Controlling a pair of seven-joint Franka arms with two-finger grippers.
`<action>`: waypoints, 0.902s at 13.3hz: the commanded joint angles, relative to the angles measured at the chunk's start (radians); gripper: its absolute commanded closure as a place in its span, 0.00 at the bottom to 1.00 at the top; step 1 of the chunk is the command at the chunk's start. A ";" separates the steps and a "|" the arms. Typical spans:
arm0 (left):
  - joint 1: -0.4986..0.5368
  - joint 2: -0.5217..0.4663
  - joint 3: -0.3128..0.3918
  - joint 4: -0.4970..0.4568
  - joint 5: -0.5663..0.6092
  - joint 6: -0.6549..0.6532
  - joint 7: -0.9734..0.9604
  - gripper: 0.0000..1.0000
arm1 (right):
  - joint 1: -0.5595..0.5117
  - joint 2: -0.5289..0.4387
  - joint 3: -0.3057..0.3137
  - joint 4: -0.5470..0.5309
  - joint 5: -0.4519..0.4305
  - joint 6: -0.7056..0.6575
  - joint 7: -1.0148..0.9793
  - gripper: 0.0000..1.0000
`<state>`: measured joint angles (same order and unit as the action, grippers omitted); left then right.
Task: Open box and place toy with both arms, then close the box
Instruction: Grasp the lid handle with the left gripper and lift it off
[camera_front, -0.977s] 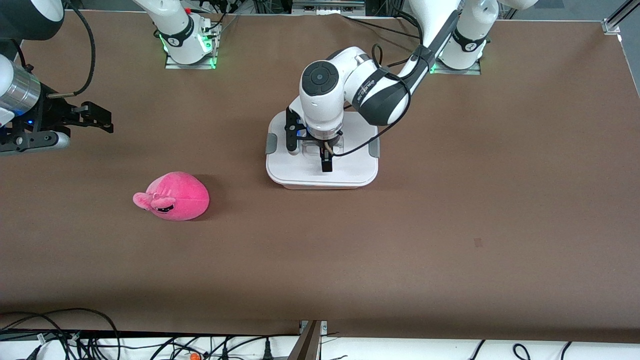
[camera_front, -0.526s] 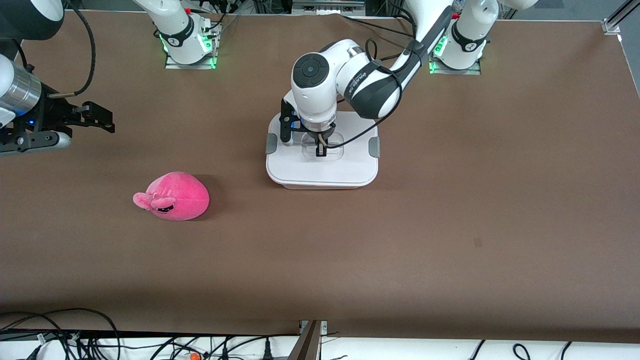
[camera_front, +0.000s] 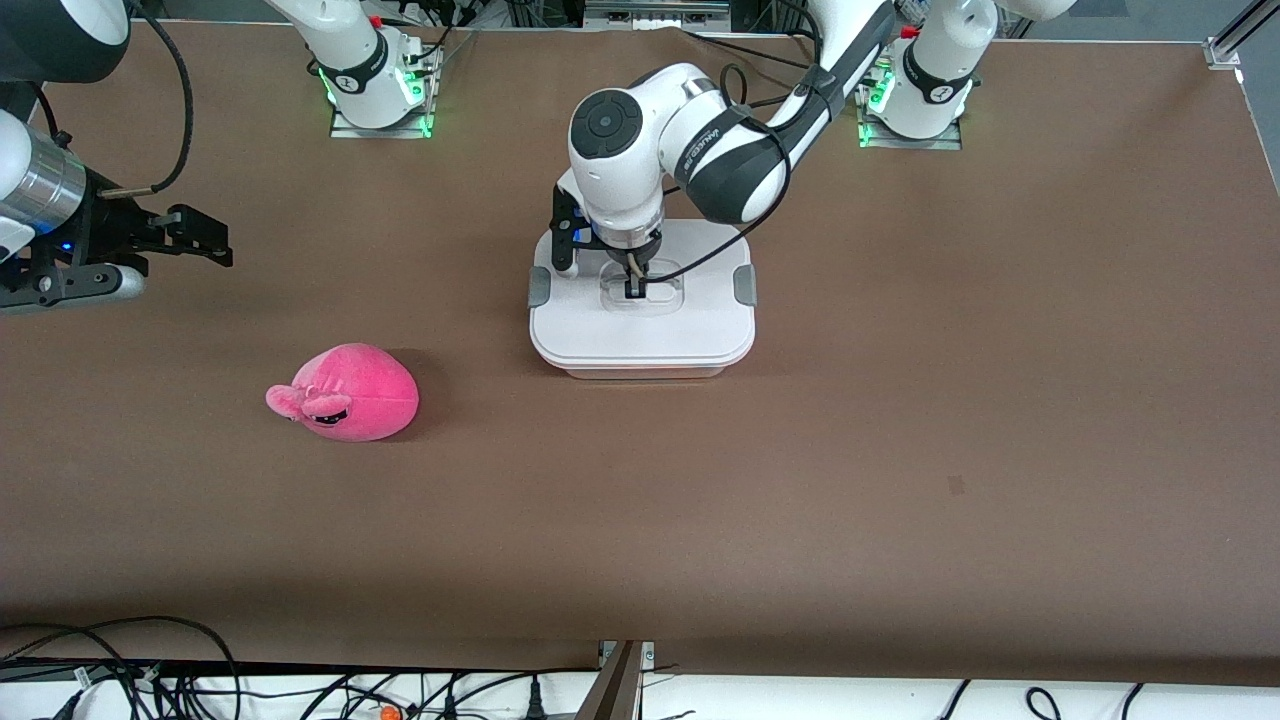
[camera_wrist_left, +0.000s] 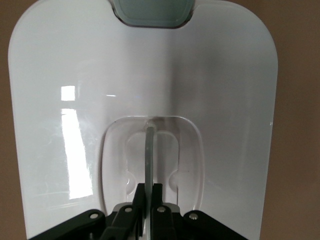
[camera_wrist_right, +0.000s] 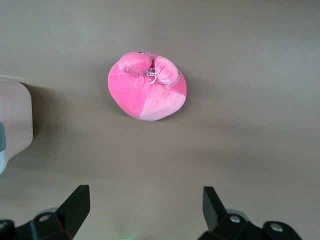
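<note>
The left pincer (camera_front: 635, 291) stands directly over the box (camera_front: 642, 368) at mid-bench, fingers clamped narrow on the clear handle (camera_wrist_left: 149, 150) at the centre of the white lid (camera_front: 640, 325); the lift should go straight up. The right pincer (camera_wrist_right: 145, 207), spread wide, waits over the bench edge at the right arm's end, the toy (camera_front: 345, 392) lying nearest it.

our left arm (camera_front: 740, 150) bent down mid-surface, wrist vertical, left pincer (camera_front: 634, 290) pointing straight down with fingers pinched tight together, our right arm waiting off at its end, right pincer (camera_front: 205, 240) pointing down, fingers (camera_wrist_right: 75, 205) spread wide
</note>
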<state>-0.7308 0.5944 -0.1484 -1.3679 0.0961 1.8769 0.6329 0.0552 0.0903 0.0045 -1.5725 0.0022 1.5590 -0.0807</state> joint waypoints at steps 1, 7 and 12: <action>-0.004 -0.071 0.003 -0.002 0.011 -0.094 -0.033 1.00 | 0.005 0.008 0.002 0.020 0.015 -0.007 -0.008 0.00; 0.248 -0.218 0.015 0.047 0.013 -0.388 0.028 1.00 | 0.009 0.009 0.003 0.019 0.004 -0.016 -0.004 0.00; 0.618 -0.219 0.018 0.138 0.011 -0.449 0.485 1.00 | 0.015 0.055 0.003 0.022 -0.008 0.009 -0.011 0.00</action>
<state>-0.1991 0.3675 -0.1078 -1.2572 0.1046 1.4554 0.9913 0.0672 0.1088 0.0101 -1.5725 0.0003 1.5600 -0.0835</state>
